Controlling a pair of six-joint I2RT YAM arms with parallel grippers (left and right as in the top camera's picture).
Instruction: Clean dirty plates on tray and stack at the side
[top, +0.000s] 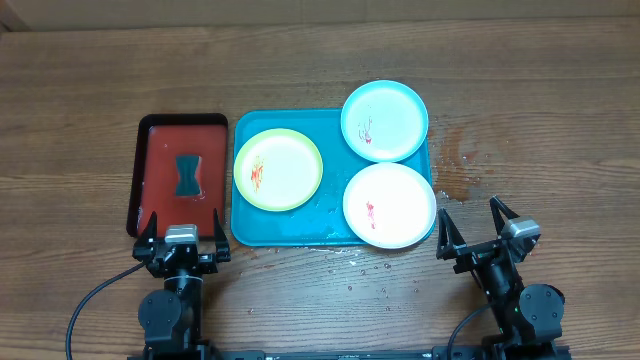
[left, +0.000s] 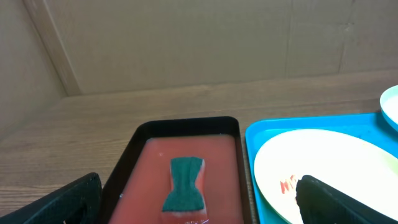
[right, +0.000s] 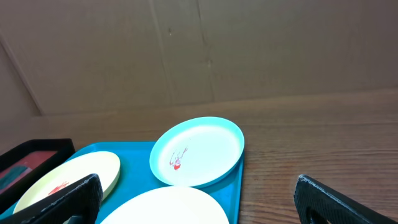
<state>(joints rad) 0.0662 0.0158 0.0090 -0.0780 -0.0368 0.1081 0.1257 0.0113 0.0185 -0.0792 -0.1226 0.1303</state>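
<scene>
1. First, from overhead, we see the large cyan-blue rectangular plastic tray (top: 290, 232) at the middle of the brown wooden table (top: 80, 80). It carries three round plates: the lime-green-rimmed plate (top: 278, 169) at its left, the cyan-rimmed plate (top: 384, 120) overlapping its far right corner, and the white-rimmed plate (top: 389, 205) at its near right corner. Each bears a red-orange smear.
2. Just left lies the smaller red tray (top: 160, 150) with a dark rim, holding a dark teal bow-tie-shaped sponge (top: 187, 176). The left gripper (top: 183, 222) sits at its near edge and the right gripper (top: 469, 210) just right of the white-rimmed plate. Both are spread wide, holding nothing.
3. From the left wrist, we see its fingers (left: 56, 202) wide apart, with the sponge ahead in wet red liquid and the lime-green-rimmed plate at the right.
4. From the right wrist, we see its fingers wide apart, with the cyan-rimmed plate resting across the tray's far rim.
</scene>
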